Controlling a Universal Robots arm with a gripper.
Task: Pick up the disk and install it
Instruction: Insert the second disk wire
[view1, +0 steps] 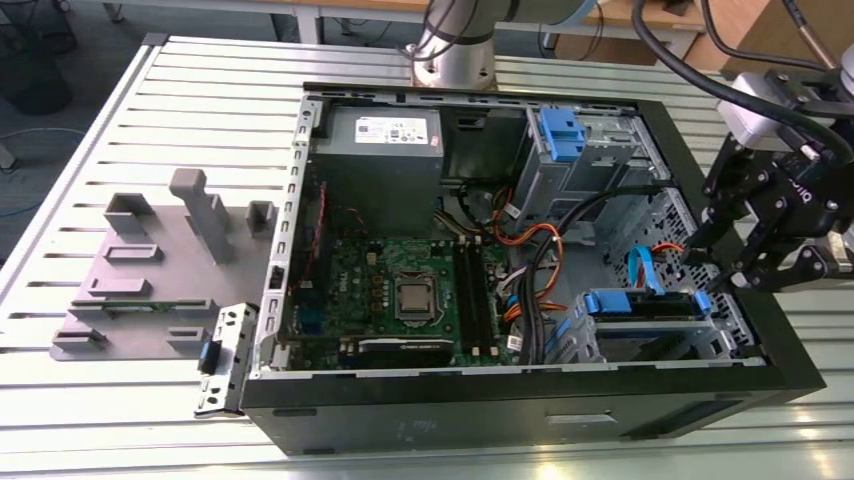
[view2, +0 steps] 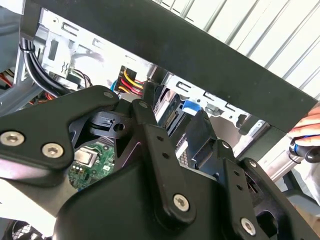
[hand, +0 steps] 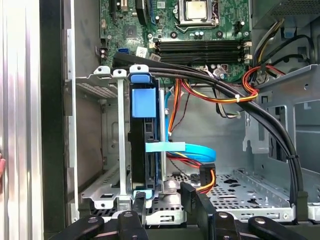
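The disk (hand: 143, 125) stands on edge in the small metal drive cage (hand: 112, 150) at the near corner of the open computer case (view1: 507, 410). Its blue handle end (view1: 625, 301) faces up, and a blue cable (hand: 185, 149) runs to it. My gripper (view1: 731, 275) hangs over the case wall at the exterior view's right, just beside that cage. Its black fingers (hand: 186, 195) are open, with nothing between them. They are close to the disk and clear of it. In the second wrist view the gripper (view2: 175, 112) points into the case toward the blue handle (view2: 190, 105).
Inside the case are a grey power-supply box (view1: 380, 130), a blue latch on a silver cage (view1: 567, 135), the green motherboard (view1: 400, 290) and thick black cables (hand: 250, 105). A grey fixture (view1: 160, 260) sits at the exterior view's left. A person's hand (view2: 307, 125) is beside the case.
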